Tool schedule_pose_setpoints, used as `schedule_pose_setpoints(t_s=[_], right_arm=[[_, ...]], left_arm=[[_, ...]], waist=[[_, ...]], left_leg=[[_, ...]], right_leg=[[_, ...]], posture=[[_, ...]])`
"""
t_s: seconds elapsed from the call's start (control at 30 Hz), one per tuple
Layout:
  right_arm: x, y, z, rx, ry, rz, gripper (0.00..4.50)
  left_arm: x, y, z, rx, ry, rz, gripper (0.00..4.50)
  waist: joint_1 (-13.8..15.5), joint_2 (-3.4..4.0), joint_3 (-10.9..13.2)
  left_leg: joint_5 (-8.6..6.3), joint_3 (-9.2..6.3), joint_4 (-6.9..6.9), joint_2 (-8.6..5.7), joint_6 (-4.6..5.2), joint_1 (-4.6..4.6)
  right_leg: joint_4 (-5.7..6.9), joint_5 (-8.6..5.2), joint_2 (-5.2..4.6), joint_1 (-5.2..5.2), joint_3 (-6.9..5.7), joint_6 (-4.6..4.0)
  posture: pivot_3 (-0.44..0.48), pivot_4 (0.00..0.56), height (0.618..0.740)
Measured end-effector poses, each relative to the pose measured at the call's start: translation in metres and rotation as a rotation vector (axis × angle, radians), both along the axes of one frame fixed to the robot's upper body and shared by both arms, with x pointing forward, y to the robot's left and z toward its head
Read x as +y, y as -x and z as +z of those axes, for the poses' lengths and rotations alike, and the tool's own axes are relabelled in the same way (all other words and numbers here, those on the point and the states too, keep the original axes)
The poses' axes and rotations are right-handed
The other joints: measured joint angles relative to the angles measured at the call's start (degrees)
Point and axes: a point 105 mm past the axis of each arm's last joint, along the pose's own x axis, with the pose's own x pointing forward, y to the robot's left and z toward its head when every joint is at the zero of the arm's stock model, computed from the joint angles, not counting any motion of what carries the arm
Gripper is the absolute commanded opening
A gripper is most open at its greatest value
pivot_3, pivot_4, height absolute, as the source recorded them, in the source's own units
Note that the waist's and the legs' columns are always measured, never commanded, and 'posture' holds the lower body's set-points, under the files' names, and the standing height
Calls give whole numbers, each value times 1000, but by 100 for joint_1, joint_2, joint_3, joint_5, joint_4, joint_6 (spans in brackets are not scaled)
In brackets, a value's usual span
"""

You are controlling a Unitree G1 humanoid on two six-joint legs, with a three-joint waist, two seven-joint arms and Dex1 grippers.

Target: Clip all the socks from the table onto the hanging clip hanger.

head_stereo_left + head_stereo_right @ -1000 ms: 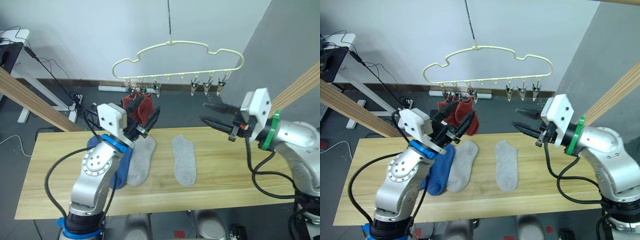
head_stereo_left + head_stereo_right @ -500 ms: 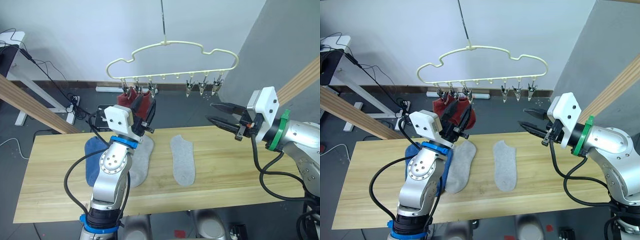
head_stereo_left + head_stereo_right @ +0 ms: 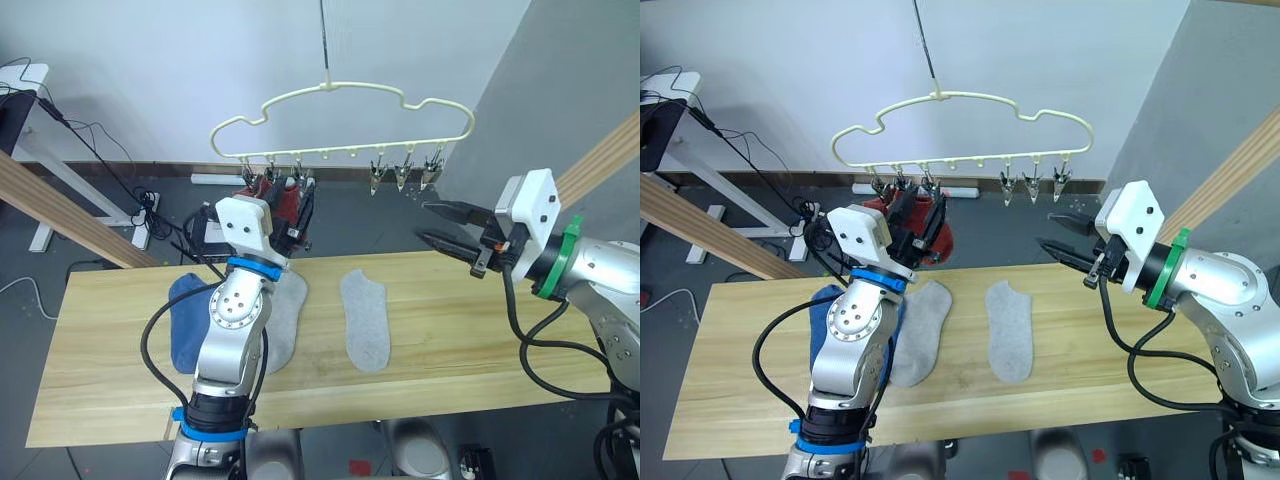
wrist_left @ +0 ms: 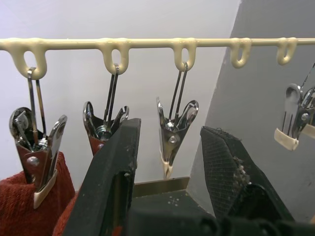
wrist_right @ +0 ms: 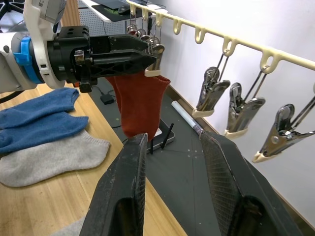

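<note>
Left gripper [image 3: 303, 208] now raised right up under the hanger [image 3: 340, 118], nearer the clips than a second ago, fingers apart and empty. Two red socks [image 3: 280, 201] hanging clipped at the hanger's left end, so a third of the job looks done, with four left on the desk [image 3: 450, 330]: two blue socks [image 3: 185, 325] and two grey socks [image 3: 365, 320]. Right gripper [image 3: 440, 225] hovering off the hanger's right end, jaws apart, nothing held. Up close from the left wrist: a free clip [image 4: 174, 130] sitting just between the spread fingers, red fabric pinched in the neighbouring clips. From the right wrist: three bare clips [image 5: 243, 113] waiting at the near end of the rail.
</note>
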Motion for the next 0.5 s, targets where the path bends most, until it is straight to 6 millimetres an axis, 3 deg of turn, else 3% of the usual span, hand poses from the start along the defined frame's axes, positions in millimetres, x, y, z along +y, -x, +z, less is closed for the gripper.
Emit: schedule_pose_setpoints(t_s=[0.5], right_arm=[[5, 2, 3, -4, -7, 31, 1754]], left_arm=[[-3, -5, 12, -35, 17, -4, 2111]], waist=[[-19, 0, 0]], left_leg=[[0, -1, 3, -1, 0, 1]], right_leg=[[4, 0, 0, 1, -1, 0]], posture=[[-286, 360, 740]])
